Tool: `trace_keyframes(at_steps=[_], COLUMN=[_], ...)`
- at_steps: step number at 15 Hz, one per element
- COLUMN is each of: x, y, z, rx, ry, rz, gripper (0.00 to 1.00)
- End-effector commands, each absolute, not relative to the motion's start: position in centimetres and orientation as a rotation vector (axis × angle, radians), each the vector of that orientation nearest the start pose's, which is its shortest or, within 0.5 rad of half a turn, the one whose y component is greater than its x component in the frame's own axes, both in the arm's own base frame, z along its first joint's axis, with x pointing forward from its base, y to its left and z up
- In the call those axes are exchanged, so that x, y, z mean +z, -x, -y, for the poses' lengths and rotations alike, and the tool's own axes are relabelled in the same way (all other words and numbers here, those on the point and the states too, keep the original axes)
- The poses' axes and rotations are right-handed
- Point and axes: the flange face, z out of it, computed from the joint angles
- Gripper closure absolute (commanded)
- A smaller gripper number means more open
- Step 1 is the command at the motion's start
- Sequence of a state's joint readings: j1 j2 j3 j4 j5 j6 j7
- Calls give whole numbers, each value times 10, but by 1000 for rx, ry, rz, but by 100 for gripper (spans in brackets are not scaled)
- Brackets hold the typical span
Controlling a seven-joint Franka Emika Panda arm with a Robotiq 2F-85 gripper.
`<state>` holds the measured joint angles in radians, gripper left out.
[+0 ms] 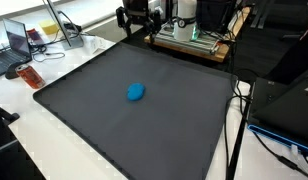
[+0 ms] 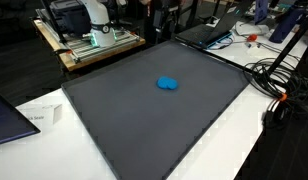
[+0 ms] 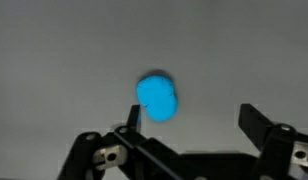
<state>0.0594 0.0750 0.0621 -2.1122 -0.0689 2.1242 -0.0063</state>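
- Tool [image 3: 192,118]: the jaws stand wide apart and empty, with nothing between the fingers.
- Blue lump [image 1: 137,92]: it lies near the middle of the dark mat [image 1: 84,110] on the desk [image 1: 34,140]. Nothing else touches it.
- Alignment: in the wrist view the lump shows at about 11 o'clock from the gap between the fingers. It is nearer the 9 o'clock finger and clear of both.
- Standoff: in an exterior view the tool [image 1: 135,30] hangs near the mat's 12 o'clock edge, well apart from the lump.
- Progress, as judged: early stage. The lump is not yet centred between the fingers, touched or held.
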Motion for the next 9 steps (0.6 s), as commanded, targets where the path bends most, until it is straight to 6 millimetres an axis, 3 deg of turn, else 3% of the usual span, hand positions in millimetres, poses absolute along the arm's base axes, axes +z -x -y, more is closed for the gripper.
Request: trace_keyframes(at_steps=[1, 9], x=[341, 250], y=[-581, -635], z=[-69, -71], rx=[135, 219], ry=[3186, 3204], rz=[190, 34], gripper=[0, 0])
